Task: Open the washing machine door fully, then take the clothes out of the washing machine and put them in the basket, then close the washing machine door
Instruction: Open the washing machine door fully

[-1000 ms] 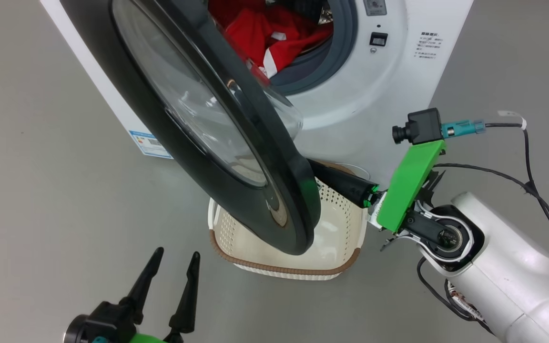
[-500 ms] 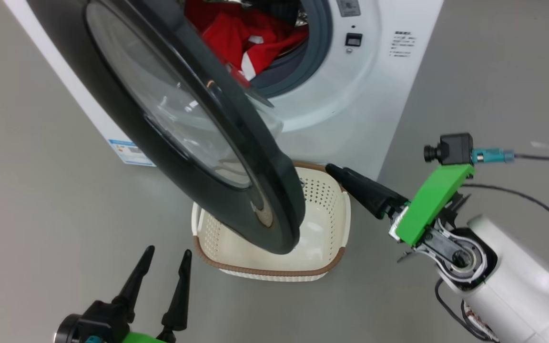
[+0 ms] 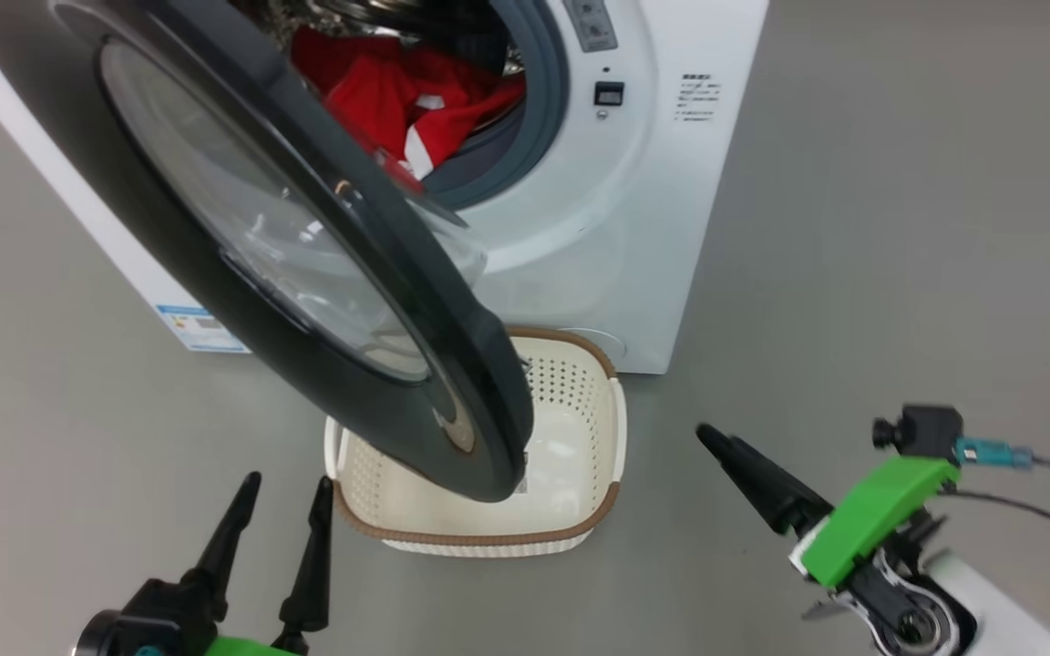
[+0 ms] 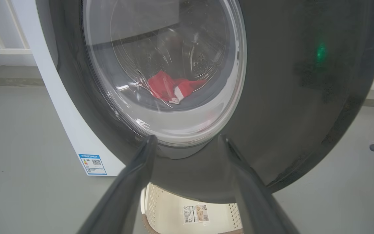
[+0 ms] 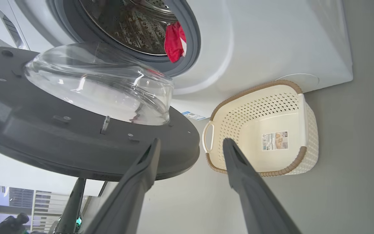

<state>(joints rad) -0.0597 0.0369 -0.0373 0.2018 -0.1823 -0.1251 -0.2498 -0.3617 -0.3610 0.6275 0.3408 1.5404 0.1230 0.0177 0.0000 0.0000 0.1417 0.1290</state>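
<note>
Right wrist view shows you the right gripper [image 5: 191, 140], jaws apart and empty, well clear of the door [image 5: 76, 139] edge. The left gripper [image 3: 288, 478], also spread, faces the door's front. The clothes [image 5: 175, 42] sit in the washing machine [image 5: 271, 48], and the basket [image 5: 308, 136] waits below.

test lab — lone washing machine [image 3: 634, 228]; bare grey floor [image 3: 899, 273]

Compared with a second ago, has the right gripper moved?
Yes. The right gripper has pulled back from the door and now sits right of the basket, no longer over it.
</note>
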